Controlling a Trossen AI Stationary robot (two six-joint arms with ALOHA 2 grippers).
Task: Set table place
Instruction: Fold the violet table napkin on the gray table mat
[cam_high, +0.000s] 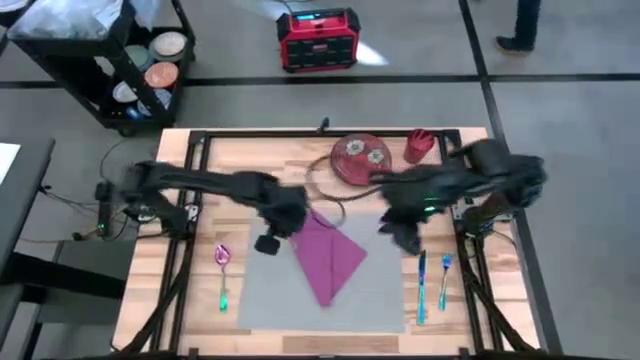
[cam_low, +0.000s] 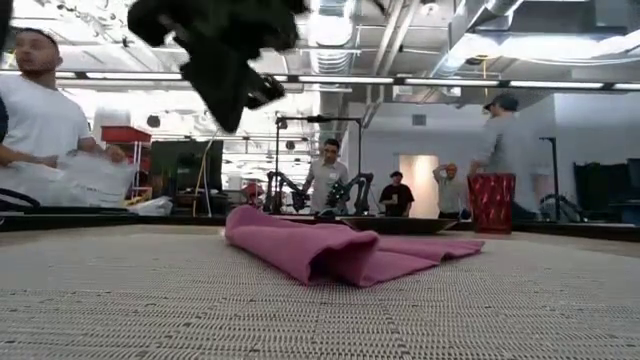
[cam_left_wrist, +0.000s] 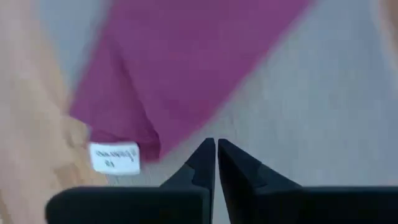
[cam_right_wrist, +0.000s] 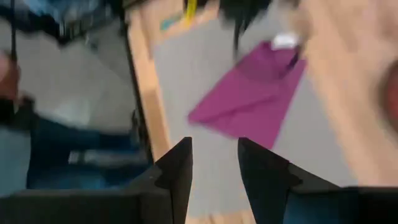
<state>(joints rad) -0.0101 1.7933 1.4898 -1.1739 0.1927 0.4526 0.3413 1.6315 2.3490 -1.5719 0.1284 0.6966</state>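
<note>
Placemat first: the large plain grey rectangular placemat (cam_high: 330, 285) lies flat on the near half of the pale butcher-block wooden table (cam_high: 270, 150), its near edge running close along the table's near edge. On it, a folded magenta cloth napkin (cam_high: 328, 255) sits as a diamond, one corner poking past the mat's far edge onto bare wood, a white label (cam_left_wrist: 114, 158) at that corner. Open grey mat shows all round the napkin's near sides.

Left gripper (cam_high: 268, 243) hangs over the mat's far left corner, just beside the napkin and clear of it; in its wrist view its dark fingers (cam_left_wrist: 203, 163) are pressed together with nothing between them. Right gripper (cam_high: 405, 237) hovers above the mat's right edge, near the napkin's right corner, and in its own wrist view its fingers (cam_right_wrist: 177, 165) stand apart, empty, the napkin well ahead of them.

Left of the mat, on bare wood, an iridescent spoon (cam_high: 222, 274) lies lengthwise. Right of the mat, a matching knife (cam_high: 421, 285) and fork (cam_high: 444, 278) lie side by side, near the right rail. At the far edge, a round red patterned plate (cam_high: 361, 158) sits beside a red cup (cam_high: 418, 147), both well apart from the mat. Between plate and napkin, a strip of open wood
</note>
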